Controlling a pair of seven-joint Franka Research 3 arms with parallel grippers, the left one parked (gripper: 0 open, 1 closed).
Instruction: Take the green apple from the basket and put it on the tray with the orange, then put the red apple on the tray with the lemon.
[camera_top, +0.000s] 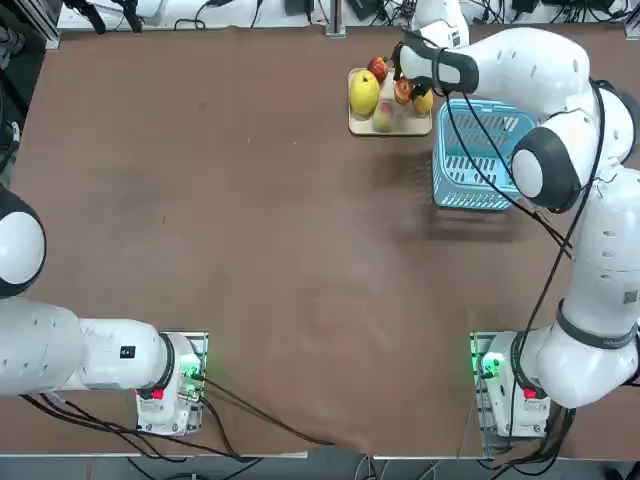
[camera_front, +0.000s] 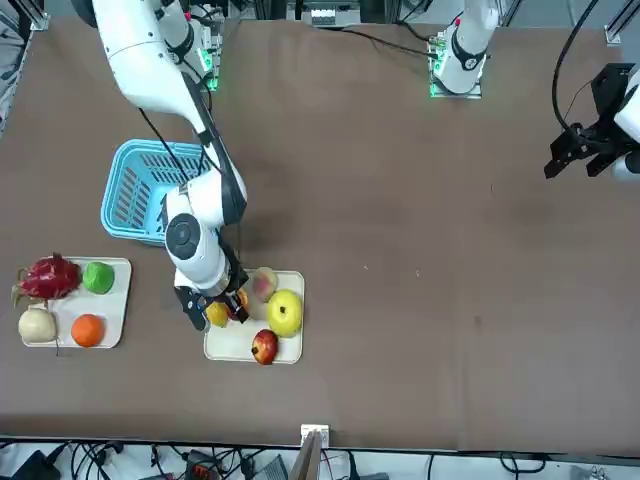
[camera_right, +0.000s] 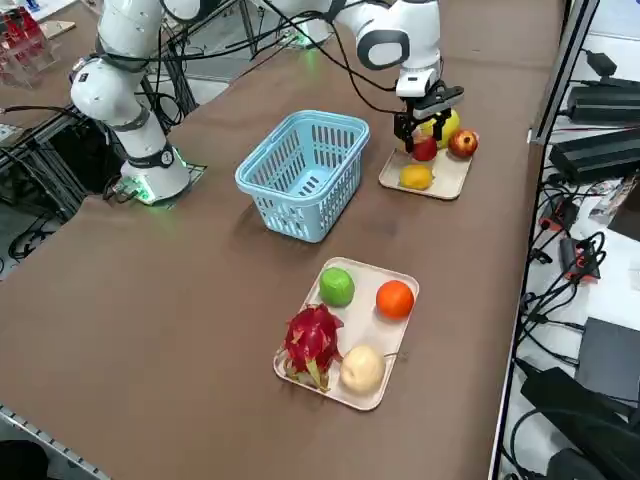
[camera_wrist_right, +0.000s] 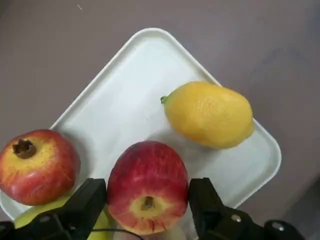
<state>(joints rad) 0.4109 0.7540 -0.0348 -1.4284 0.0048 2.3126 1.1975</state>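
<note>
The right claw was spread low over the cream-beige tray, one fingertip on each side of the red apple. That apple sat on the tray with the lemon, a second red fruit, a yellow-green fruit and a peach-coloured one. On the whitish tray, the green apple lay beside the orange, with a spiky magenta fruit and a pale beige fruit. The blue basket stood on the table near the cream-beige tray.
</note>
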